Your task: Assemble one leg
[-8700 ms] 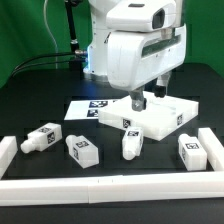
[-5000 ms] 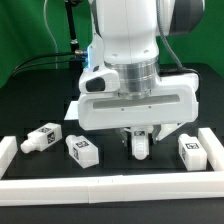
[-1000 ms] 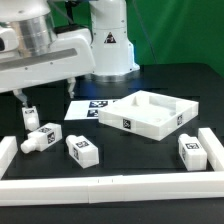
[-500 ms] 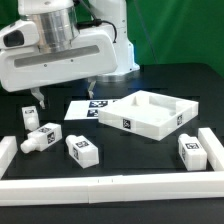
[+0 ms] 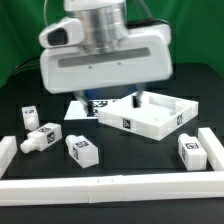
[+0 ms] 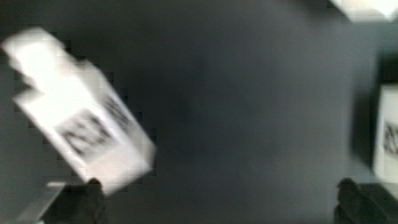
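Observation:
Several white legs with tag stickers are on the black table. One leg (image 5: 29,117) lies at the exterior view's left. Another (image 5: 41,137) lies beside it, a third (image 5: 83,150) lies nearer the middle, and a fourth (image 5: 192,150) lies at the right. My gripper (image 5: 111,98) hangs open and empty above the table, between the marker board and the square panel (image 5: 150,113). In the wrist view my gripper (image 6: 226,196) has its fingertips (image 6: 80,195) wide apart with nothing between them. A blurred leg (image 6: 80,110) lies on the table below.
The marker board (image 5: 84,110) lies behind the legs, partly under the arm. White border rails run along the front (image 5: 110,185), the left (image 5: 7,150) and the right (image 5: 212,148). Other white pieces (image 6: 388,135) show at the wrist view's edge.
The arm has swung from above the lying leg at the exterior view's left toward the middle. That leg stays lying on the table. The gripper stays open.

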Available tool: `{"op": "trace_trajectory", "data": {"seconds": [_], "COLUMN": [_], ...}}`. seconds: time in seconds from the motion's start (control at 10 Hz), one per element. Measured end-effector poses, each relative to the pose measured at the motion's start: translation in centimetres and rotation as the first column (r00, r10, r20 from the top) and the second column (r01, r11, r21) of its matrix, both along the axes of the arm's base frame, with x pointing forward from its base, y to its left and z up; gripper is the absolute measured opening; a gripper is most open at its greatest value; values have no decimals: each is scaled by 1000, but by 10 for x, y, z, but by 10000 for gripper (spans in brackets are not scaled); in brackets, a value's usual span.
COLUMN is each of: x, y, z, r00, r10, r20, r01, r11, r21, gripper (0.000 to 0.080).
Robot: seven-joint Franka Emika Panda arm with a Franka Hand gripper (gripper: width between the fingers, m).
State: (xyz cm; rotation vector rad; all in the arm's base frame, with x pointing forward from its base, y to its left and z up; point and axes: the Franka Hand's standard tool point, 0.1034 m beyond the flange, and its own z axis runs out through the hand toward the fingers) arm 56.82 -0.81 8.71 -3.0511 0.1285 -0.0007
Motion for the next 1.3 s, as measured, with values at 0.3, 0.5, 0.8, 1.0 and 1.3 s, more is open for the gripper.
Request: {"op": "trace_trajectory", "data": {"seconds": [0.3, 0.5, 0.8, 1.0, 1.3], "x": [6, 5, 9, 22, 24], "y": [11, 11, 39, 91, 96], "z": [-4, -5, -14, -34, -38], "r00": [1000, 1000, 997, 991, 991], "r10": [1, 1, -64, -105, -93], "r20": [26, 25, 42, 80, 97], "r01": [0, -1, 64, 104, 92], "r11": [1000, 1000, 998, 994, 996], "r21": [-5, -5, 4, 18, 16], "gripper": [649, 649, 649, 649, 649]}}
